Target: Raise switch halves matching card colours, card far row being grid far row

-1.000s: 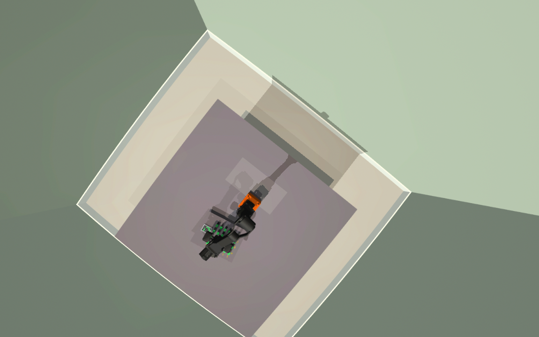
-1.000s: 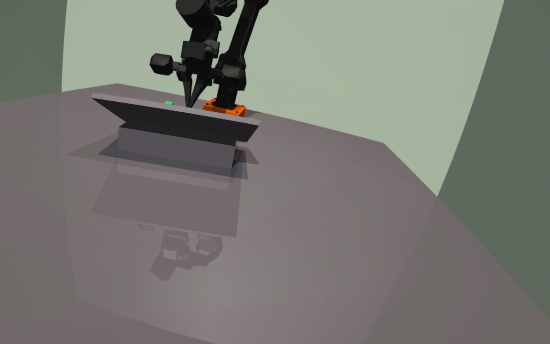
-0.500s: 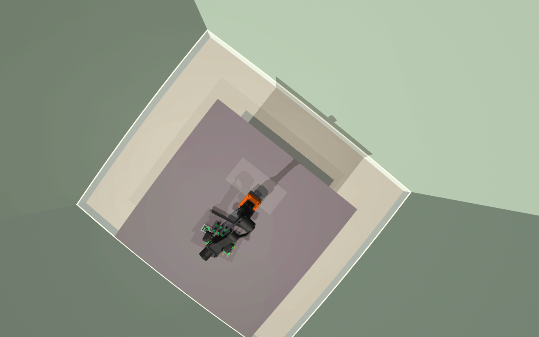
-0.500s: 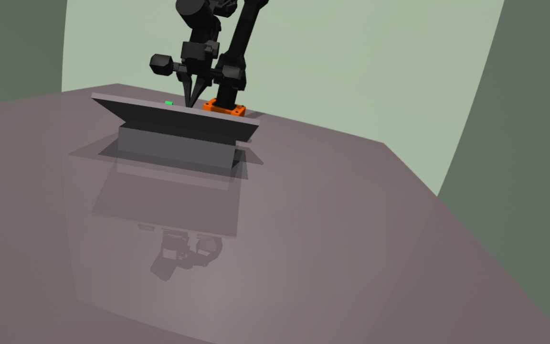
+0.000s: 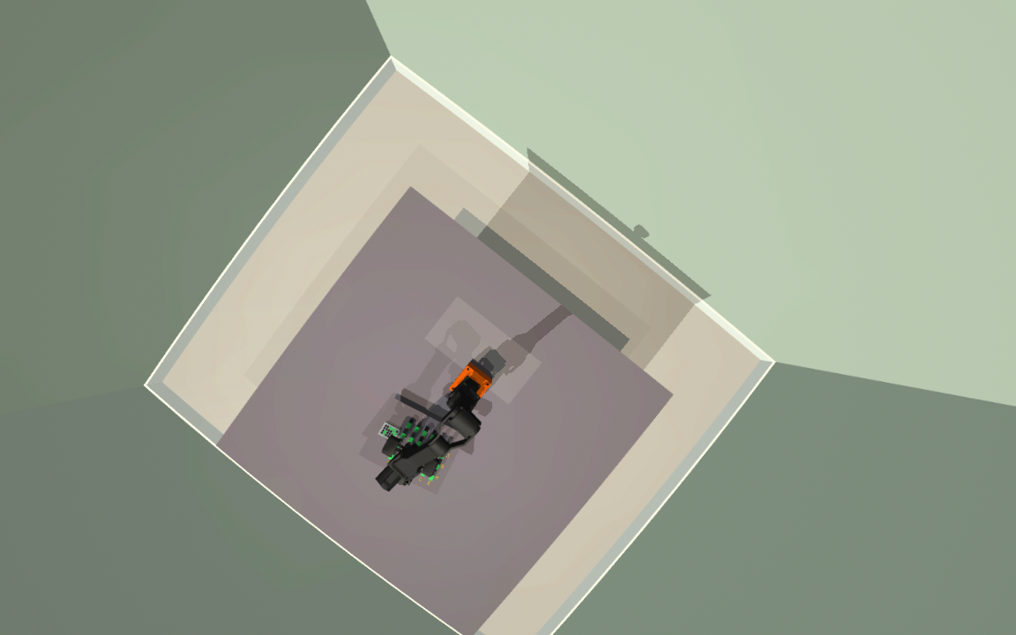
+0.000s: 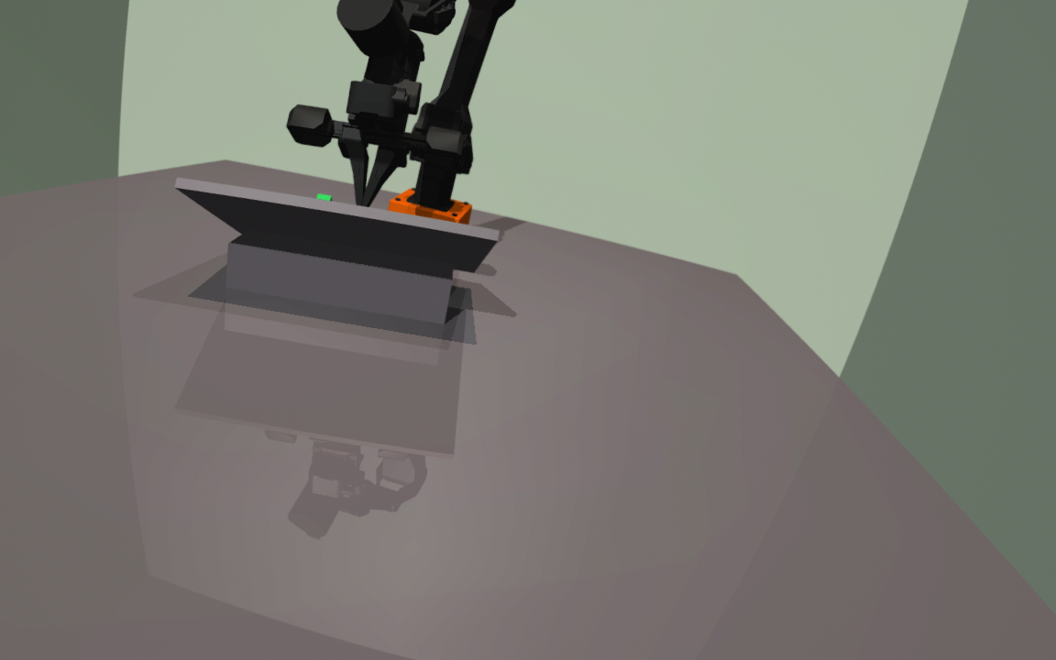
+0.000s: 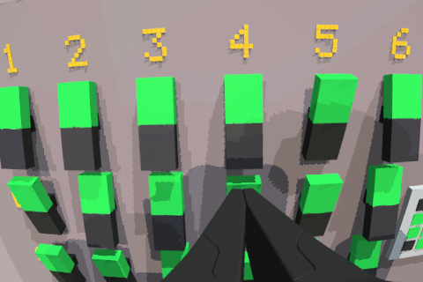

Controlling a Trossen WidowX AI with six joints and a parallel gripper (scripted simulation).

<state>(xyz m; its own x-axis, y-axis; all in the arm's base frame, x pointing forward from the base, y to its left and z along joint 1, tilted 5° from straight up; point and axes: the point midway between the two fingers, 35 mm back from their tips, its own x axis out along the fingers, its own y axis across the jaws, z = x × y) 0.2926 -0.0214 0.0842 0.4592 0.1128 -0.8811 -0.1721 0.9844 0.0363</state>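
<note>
The end effector (image 6: 363, 203) (image 7: 241, 199), tips pressed together, sits over the second-row switch (image 7: 243, 180) under column 4; push straight down, clear of neighbouring switches. The card (image 5: 389, 430) (image 7: 393, 250) lies at the grid's right.

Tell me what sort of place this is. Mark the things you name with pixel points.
Probably a robot test bench: a robot arm (image 5: 417, 464) (image 6: 384, 93) bolted to a table (image 5: 559, 410) (image 6: 598, 492), a tilted panel (image 6: 335, 214) (image 7: 198, 4) of numbered switches, and a small pattern card (image 5: 388, 430) (image 7: 396, 251) beside them.

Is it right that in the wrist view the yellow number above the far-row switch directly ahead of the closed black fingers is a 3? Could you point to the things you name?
No: the wrist view shows a yellow 4 (image 7: 245, 45) there; the black fingers are indeed closed.
</note>
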